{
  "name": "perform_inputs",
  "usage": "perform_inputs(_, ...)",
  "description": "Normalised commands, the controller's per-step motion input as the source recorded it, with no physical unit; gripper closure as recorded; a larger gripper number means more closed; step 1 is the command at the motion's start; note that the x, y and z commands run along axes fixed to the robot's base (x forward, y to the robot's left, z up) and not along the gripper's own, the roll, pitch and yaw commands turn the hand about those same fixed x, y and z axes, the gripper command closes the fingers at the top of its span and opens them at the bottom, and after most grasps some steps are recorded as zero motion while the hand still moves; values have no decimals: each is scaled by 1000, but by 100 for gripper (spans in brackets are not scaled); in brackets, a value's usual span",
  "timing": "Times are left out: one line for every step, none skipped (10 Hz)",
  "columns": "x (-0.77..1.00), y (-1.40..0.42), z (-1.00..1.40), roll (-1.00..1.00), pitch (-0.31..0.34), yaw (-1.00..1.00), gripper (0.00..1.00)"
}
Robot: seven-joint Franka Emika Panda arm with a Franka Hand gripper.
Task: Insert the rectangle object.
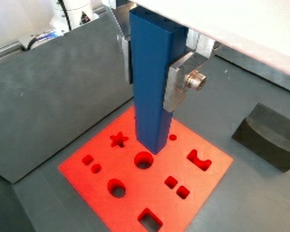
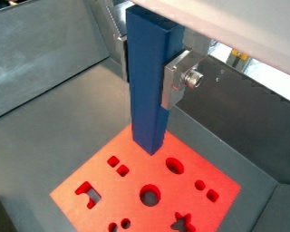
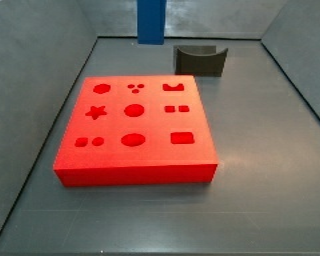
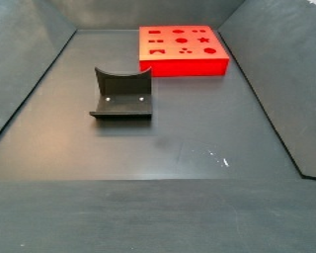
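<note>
The rectangle object, a long blue bar (image 1: 154,82), hangs upright between the fingers of my gripper (image 1: 151,80), which is shut on it. It shows the same way in both wrist views (image 2: 150,82). A silver finger plate (image 1: 181,83) presses on one side of the bar, and the plate on the other side (image 1: 120,56) is partly hidden. The bar's lower end (image 1: 154,145) hangs above the red board (image 1: 105,172) with shaped holes, clear of it. In a side view only the bar's lower part (image 3: 149,22) shows, above the board (image 3: 136,170). The gripper is out of frame there.
A dark grey notched block (image 3: 200,60) stands on the floor beside the board, and also shows in a side view (image 4: 122,95) and a wrist view (image 1: 271,134). Grey walls (image 3: 43,60) enclose the floor. The board (image 4: 184,67) sits near the far wall.
</note>
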Motion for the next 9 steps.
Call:
perform_inputs(0, -60, 0, 0, 0, 6, 100)
perform_inputs(0, -446, -109, 51, -17, 114, 100)
perform_inputs(43, -860, -263, 137, -6, 91, 100)
perform_inputs(143, -929, -286, 150, 0, 6, 100)
perform_inputs(263, -934, -277, 173, 0, 0, 100)
perform_inputs(446, -863, -237, 219, 1, 0, 100)
perform_inputs(740, -480, 0, 341, 139, 0, 100)
perform_inputs(903, -100, 389, 414, 127, 0, 100)
perform_inputs(957, 0, 529, 363, 113, 0, 100)
